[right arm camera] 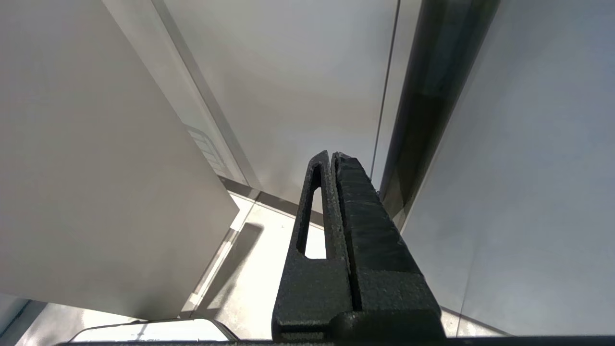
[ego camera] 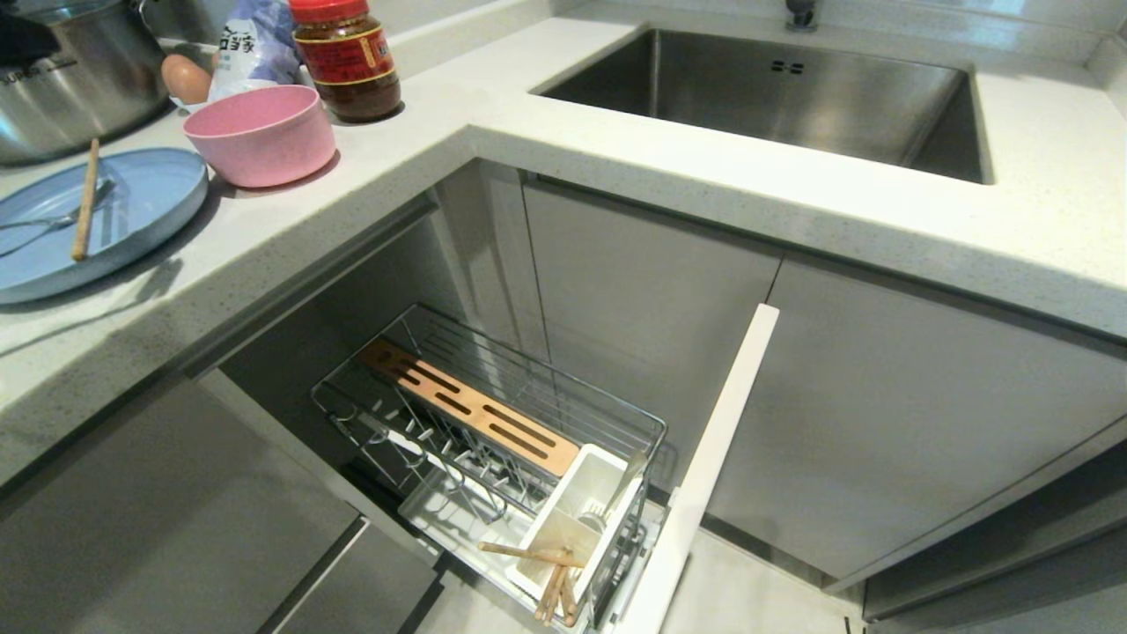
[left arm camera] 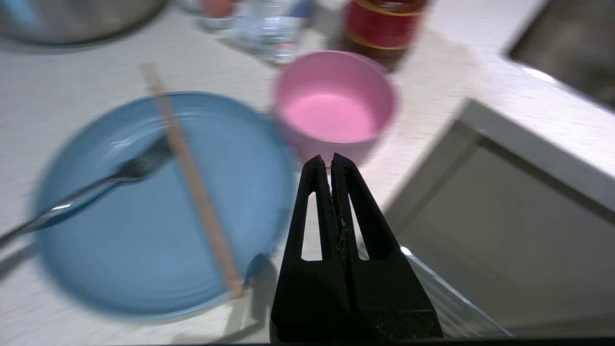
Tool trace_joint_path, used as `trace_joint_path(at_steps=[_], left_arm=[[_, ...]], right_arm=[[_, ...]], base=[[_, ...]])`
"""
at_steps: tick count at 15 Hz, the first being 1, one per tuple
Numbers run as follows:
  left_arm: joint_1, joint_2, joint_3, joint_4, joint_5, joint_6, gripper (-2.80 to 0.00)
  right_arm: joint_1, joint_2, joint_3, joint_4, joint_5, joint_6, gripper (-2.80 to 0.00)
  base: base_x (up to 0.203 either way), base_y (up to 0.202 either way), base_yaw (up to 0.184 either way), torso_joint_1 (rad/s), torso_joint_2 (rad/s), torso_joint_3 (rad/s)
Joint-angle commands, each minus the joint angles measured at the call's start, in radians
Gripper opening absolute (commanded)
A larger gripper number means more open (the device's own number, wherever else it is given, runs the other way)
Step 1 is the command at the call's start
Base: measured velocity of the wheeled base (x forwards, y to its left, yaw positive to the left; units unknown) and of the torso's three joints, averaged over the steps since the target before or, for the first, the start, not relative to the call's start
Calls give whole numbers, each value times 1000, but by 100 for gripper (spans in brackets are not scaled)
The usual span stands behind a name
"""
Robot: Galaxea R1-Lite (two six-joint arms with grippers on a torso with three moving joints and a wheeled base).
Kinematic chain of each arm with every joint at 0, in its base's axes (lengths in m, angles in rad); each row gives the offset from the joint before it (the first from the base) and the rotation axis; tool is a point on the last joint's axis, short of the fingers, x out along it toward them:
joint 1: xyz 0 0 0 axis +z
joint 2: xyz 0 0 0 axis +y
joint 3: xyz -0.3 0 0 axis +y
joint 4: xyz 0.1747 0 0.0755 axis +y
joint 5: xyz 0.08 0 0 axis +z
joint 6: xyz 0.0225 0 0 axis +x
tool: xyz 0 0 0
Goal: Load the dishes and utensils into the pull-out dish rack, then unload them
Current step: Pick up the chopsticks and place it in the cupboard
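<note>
The left gripper (left arm camera: 331, 161) is hovering over the tabletop (ego camera: 616, 132) edge near the bowl (ego camera: 261, 134), fingers pressed together and empty. The plate (ego camera: 132, 211) is carrying a fork (left arm camera: 86, 187) and one chopstick (ego camera: 85, 201); more chopsticks (ego camera: 550, 572) are sitting in the rack (ego camera: 493, 431). Shut fingers may knock the bowl. The right gripper (right arm camera: 331, 156), shut too, is parked low.

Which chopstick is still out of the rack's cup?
The single chopstick lying across the blue plate on the counter, beside the fork. The other chopsticks already sit in the white utensil cup of the pulled-out rack.
</note>
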Motion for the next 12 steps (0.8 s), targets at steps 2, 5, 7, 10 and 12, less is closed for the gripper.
trace_joint_path(at_steps=[2,5,7,10,12], left_arm=[[186,-21,-97,169,-1,-52,-280],[304,7,-264,466,-54,-153,-280],[373,49,-345,618,-130,-186,-280],[467,141,-383,678,-215,-192,-280],[479,192,-397,690,-293,-193,-280]], right_arm=[[0,-4,0,-1,0,0,-280],[0,-4,0,-1,0,0,-280],[0,-4,0,-1,0,0,-280],[0,-4,0,-1,0,0,-280],[0,-4,0,-1,0,0,-280]], base=[[0,0,0,0,0,0],[0,0,0,0,0,0],[0,0,0,0,0,0],[0,0,0,0,0,0],[0,0,0,0,0,0]])
